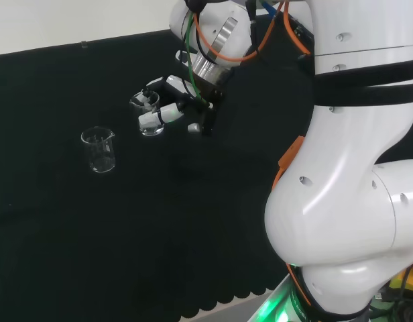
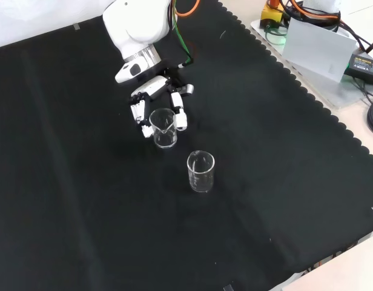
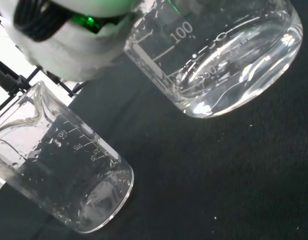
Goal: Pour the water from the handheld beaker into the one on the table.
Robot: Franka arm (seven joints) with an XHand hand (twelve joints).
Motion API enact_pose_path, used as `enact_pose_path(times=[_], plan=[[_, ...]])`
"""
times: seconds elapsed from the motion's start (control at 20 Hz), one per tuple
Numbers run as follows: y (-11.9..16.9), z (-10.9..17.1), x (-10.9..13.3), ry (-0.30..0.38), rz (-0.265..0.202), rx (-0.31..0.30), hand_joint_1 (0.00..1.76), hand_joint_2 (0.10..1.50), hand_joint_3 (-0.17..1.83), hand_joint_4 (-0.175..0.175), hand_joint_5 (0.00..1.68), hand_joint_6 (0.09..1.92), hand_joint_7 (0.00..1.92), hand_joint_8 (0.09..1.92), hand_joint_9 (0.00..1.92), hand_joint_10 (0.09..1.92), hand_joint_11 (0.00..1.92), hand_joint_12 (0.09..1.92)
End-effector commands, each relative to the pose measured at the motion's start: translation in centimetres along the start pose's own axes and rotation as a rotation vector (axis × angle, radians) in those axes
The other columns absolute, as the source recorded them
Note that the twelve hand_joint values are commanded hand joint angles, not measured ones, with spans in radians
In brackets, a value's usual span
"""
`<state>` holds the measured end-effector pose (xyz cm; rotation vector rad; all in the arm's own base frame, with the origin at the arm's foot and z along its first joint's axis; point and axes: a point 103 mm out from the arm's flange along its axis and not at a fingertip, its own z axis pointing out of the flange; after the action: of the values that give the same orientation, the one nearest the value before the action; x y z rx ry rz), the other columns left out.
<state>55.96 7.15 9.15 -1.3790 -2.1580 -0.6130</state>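
Note:
The hand (image 1: 171,113) hangs above the cloth with its fingers curled round a clear glass beaker (image 1: 149,115). In the front view the held beaker (image 2: 164,128) stands about upright just below the hand (image 2: 151,88), its spout turned toward the camera. A second clear beaker (image 1: 99,149) stands upright on the cloth, left of the hand in the head view, and nearer the camera and a little right (image 2: 200,171) in the front view. Up close, the held beaker (image 3: 219,60) shows clear liquid in its bottom. The table beaker (image 3: 64,170) looks wet inside.
The black cloth (image 2: 83,212) runs wide around both beakers. Its scalloped edge (image 2: 320,103) lies at the front view's right, with a grey box and cables (image 2: 323,45) beyond it. The arm's white links (image 1: 354,168) rise at the head view's right.

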Motion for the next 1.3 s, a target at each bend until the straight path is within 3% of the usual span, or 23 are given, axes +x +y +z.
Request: enact_pose_path(times=[0.05,0.5,0.6,1.3], plan=[[-1.4,-1.0,1.3,-0.032,0.003,0.024,1.13,0.81,0.32,0.175,1.35,0.42,1.55,0.11,1.56,0.09,1.25,0.81],[-2.4,-1.9,2.9,-0.092,-0.001,0.098,1.13,0.79,0.35,0.175,1.35,0.42,1.58,0.10,1.58,0.09,1.27,0.82],[-2.5,-2.0,3.5,-0.114,-0.006,0.110,1.14,0.78,0.37,0.159,1.35,0.42,1.58,0.09,1.58,0.09,1.28,0.82],[-1.7,-2.0,8.4,-0.355,0.011,0.221,1.16,0.71,0.49,0.123,1.38,0.41,1.62,0.09,1.60,0.09,1.30,0.81]])
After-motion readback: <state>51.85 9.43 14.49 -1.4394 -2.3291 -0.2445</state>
